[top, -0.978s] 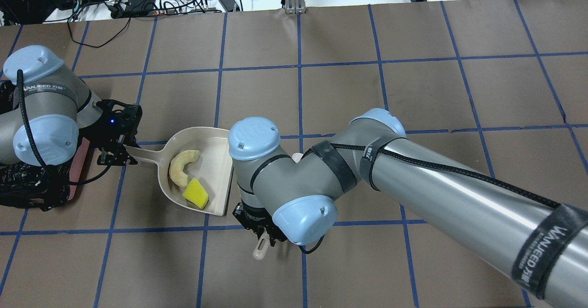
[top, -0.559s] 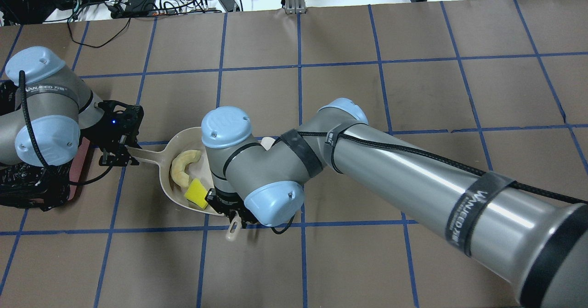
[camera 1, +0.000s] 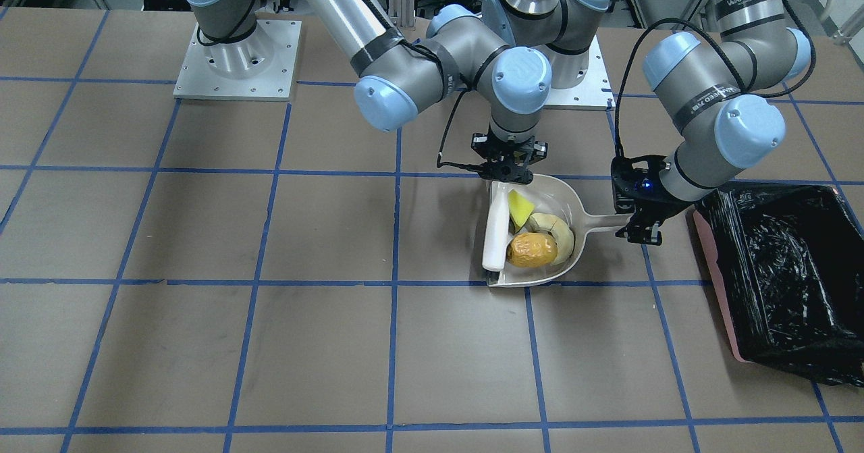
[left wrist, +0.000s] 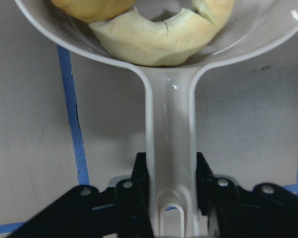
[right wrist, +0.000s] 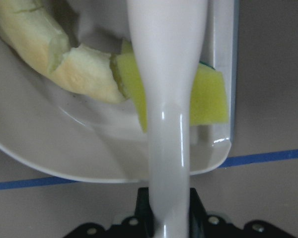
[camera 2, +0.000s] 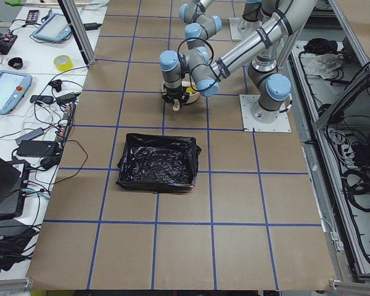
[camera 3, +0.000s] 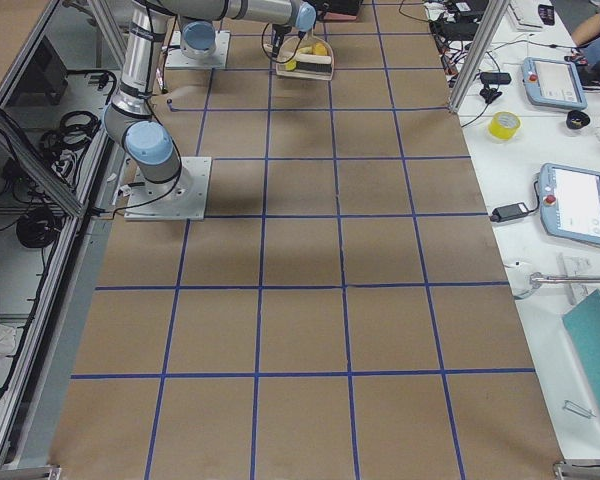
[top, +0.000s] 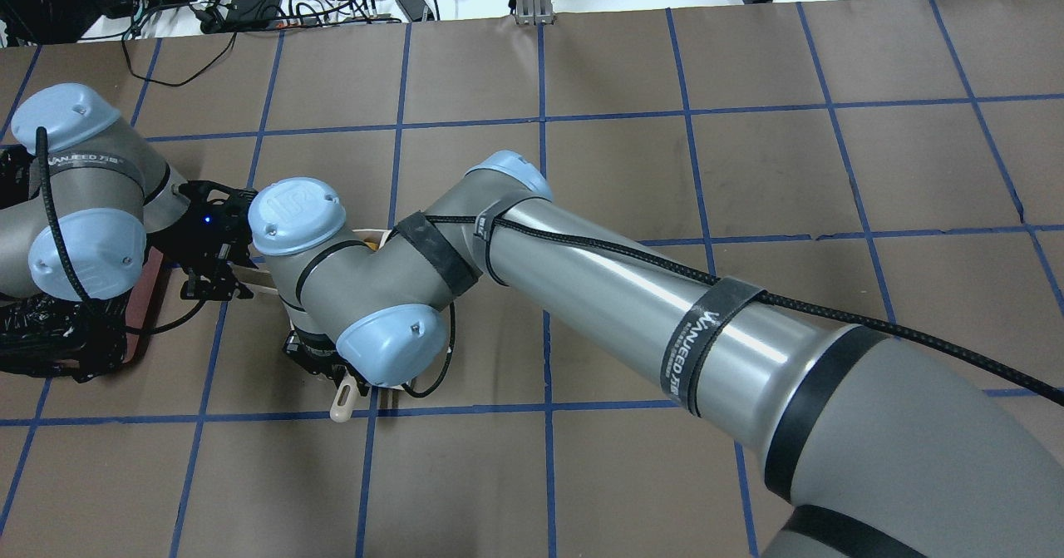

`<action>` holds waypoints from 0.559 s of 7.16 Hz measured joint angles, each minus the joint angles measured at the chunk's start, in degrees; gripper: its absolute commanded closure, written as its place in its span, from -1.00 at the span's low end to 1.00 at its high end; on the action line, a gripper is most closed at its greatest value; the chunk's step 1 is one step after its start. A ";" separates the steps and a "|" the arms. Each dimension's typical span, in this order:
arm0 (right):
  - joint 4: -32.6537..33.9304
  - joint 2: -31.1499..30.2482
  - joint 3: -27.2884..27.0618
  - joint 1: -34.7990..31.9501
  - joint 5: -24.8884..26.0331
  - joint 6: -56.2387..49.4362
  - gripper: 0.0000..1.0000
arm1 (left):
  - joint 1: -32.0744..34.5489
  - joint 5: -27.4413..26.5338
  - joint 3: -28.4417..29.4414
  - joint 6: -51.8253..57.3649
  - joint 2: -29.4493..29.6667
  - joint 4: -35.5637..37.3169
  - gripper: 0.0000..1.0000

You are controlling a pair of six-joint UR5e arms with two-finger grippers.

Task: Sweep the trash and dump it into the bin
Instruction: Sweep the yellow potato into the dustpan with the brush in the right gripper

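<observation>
**Sweep looks complete; pan loaded, dump not yet done**

Trash: all three pieces lie inside the dustpan (camera 1: 561, 195). The orange lump (camera 1: 532, 249) is on the side toward the operators' edge of the bench, touching the crescent slice (camera 1: 559, 229). The yellow-green wedge (camera 1: 520, 208) is on the side toward the robot's edge. None is seen on the bench surface.

Left gripper (left wrist: 169, 191): jaws closed on the end of the dustpan handle, one either side. The pan sits flat, mouth facing the bench's right end. Judged reason: it is braced so that pushing does not slide it.

Right gripper (camera 1: 507, 169): jaws closed on the stem of the white sweeping tool (camera 1: 496, 230). The tool lies across the pan's open mouth, against the wedge. Judged reason: it acts as a gate, keeping the pieces from coming back out.

Bin (camera 1: 776, 264): between the dustpan and the bench's left-end edge, just beyond the left gripper, with nothing visible in its liner.

Next, by judgement: lift the pan by the handle and tip it over the bin. Risk: the rounded lump may roll over the lip once the tool clears.
</observation>
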State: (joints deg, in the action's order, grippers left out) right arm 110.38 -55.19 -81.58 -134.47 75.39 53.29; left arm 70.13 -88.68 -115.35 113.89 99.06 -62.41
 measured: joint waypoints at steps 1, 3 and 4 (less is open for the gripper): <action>-2.92 -0.27 0.30 0.01 1.67 -0.57 1.00 | 0.00 0.02 0.06 0.01 0.01 0.03 1.00; -7.93 -1.97 0.24 0.95 5.35 -2.03 1.00 | 0.00 0.08 0.14 0.02 0.07 0.09 1.00; -10.18 -3.29 0.19 1.66 7.26 -3.60 1.00 | 0.00 0.08 0.16 0.02 0.08 0.10 1.00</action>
State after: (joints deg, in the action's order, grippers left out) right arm 100.20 -58.48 -81.39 -132.81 82.65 49.69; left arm 70.14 -88.60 -115.19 113.90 99.14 -62.32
